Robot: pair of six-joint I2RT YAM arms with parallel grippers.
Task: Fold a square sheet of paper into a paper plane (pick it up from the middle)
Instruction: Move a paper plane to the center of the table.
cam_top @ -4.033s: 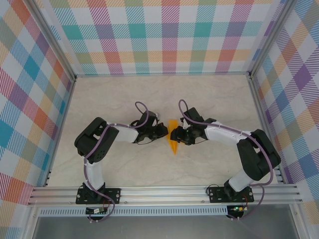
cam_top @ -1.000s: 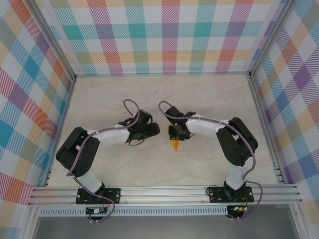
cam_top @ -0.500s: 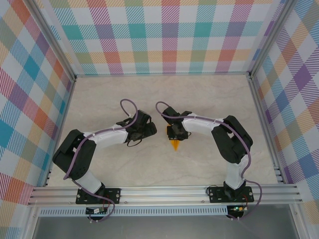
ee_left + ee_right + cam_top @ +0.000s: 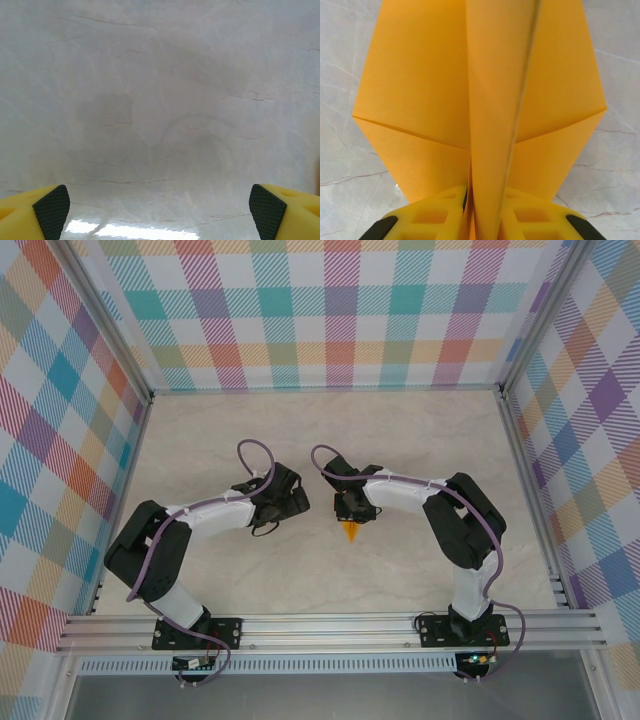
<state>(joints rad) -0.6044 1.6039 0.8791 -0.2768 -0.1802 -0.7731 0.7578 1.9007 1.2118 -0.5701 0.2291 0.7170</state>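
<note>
The right gripper (image 4: pixel 485 220) pinches the centre crease of the paper plane (image 4: pixel 485 100), with orange-yellow wings spreading left and right of its yellow fingers (image 4: pixel 532 212). From above, the plane's tip pokes toward the near side at mid-table. Left of it, the left gripper (image 4: pixel 160 212) gapes wide above the pale marbled table (image 4: pixel 160 75).
</note>
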